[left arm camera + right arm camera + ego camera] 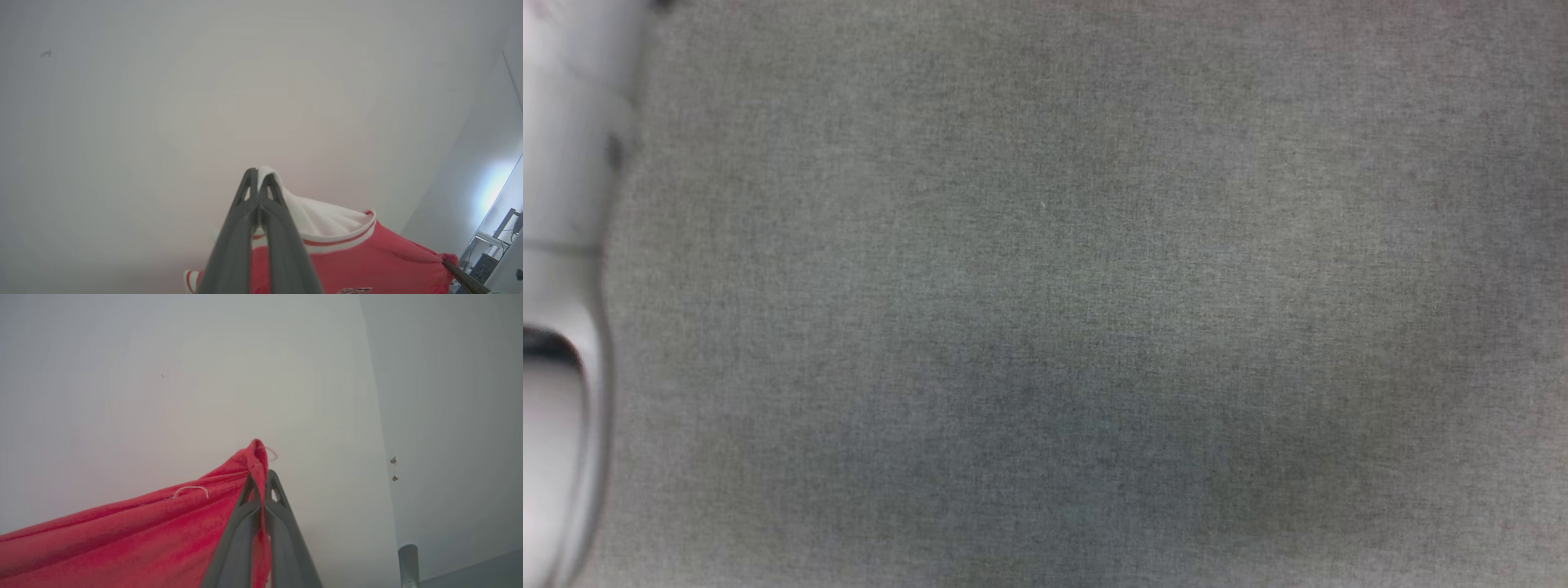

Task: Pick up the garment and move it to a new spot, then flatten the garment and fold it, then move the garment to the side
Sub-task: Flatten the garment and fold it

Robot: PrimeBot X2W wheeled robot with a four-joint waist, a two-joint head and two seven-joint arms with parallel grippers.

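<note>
Garment (367, 257) hangs in the air, pinched at two places by the two arms. The left end effector (258, 173) is closed on a peak of the white panel, just above the white-and-red striped trim (339, 241), with its fingers pressed together and cloth poking out between the tips. The right end effector (261, 477) is likewise clamped on a bunched red edge of the garment (122, 539), which runs away from it in a long sloping fold. Both wrist views look past the cloth to a pale wall (163, 102), so the fabric seems to be raised well up. Holding two separate points probably serves to carry the piece spread out, so it can be laid down wide instead of in a heap, ready for flattening. The head view looks onto a grey woven surface (1094, 286), perhaps a table covering, with a pale blurred forearm (564, 163) at its left edge. As for writing, a scrap of dark, white-outlined print (353, 290) peeps in at the bottom of the left wrist view, cut off too much to read. A loose white thread loop (190, 490) lies on the red cloth; no brand or label can be made out.
</note>
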